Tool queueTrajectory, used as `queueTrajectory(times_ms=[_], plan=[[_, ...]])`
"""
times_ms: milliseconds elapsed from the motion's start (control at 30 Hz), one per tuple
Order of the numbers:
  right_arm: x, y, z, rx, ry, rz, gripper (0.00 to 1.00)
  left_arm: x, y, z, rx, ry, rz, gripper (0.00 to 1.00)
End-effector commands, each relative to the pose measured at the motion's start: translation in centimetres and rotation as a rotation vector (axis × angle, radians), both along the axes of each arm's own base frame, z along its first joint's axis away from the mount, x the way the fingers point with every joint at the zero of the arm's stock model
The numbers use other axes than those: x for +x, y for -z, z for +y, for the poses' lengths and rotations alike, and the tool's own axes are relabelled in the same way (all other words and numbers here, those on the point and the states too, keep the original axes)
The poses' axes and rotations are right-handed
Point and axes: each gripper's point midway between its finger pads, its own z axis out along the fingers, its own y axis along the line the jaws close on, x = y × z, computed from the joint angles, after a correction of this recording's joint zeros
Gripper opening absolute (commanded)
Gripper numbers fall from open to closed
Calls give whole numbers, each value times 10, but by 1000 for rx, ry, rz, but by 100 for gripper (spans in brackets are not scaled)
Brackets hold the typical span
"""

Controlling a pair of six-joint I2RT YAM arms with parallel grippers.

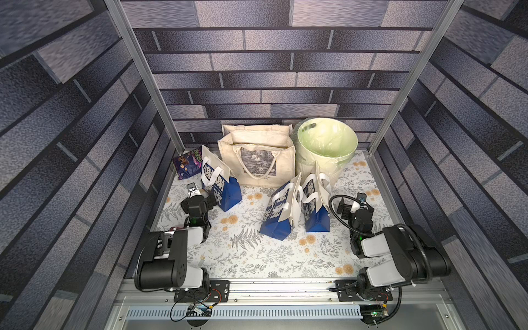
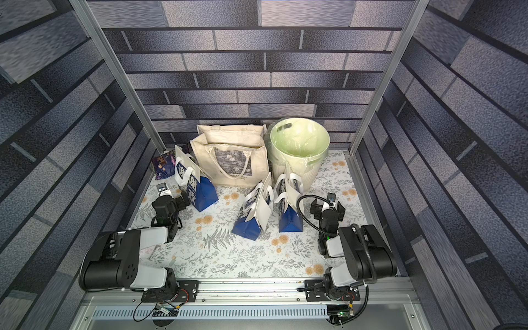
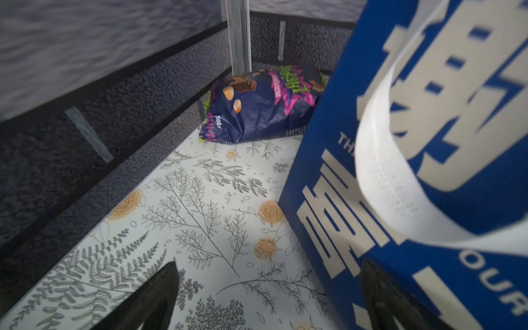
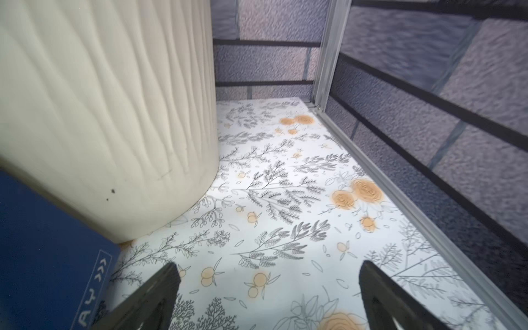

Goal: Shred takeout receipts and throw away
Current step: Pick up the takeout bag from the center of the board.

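Three blue-and-white paper bags stand on the floral table (image 1: 257,257): one at left (image 1: 225,191), one in the middle (image 1: 278,220), one at right (image 1: 315,217). A plain white slip stands out of each bag's top, as on the middle one (image 1: 292,204); these look like the takeout receipts. My left gripper (image 1: 198,200) is open just left of the left bag (image 3: 428,143), one finger (image 3: 377,291) in front of the bag's blue face. My right gripper (image 1: 355,205) is open right of the right bag (image 4: 43,243), beside the bin (image 4: 100,100). Both hold nothing (image 3: 270,265) (image 4: 268,264).
A cream ribbed trash bin (image 1: 328,168) with a pale green liner stands at the back right. A cream canvas tote (image 1: 257,171) stands at the back middle. A dark snack bag (image 1: 187,164) (image 3: 257,108) lies in the back left corner. Walls close in on both sides.
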Motion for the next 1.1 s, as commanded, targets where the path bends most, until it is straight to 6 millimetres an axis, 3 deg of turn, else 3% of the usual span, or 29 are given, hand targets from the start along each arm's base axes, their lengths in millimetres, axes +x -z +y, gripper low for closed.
queueTrajectory(times_ms=[0, 333, 500, 700, 767, 900, 1067], plan=[[-9, -50, -12, 26, 67, -150, 100, -20, -16, 8, -17, -29, -26, 100], [-42, -94, -14, 95, 77, -24, 100, -81, -59, 29, -79, -95, -114, 100], [-54, -104, 0, 207, 20, 74, 100, -83, -100, 21, -127, -26, -161, 100], [-62, -129, 29, 382, -114, 117, 100, -76, -175, 4, -117, 72, -206, 100], [-64, -132, 40, 461, -143, 175, 100, -72, -197, -8, -139, 122, -217, 100], [-65, -137, 62, 570, -211, 299, 100, -65, -219, -41, -249, 232, -199, 100], [-69, -166, 85, 639, -306, 366, 99, -78, -249, -123, -268, 438, -168, 100]])
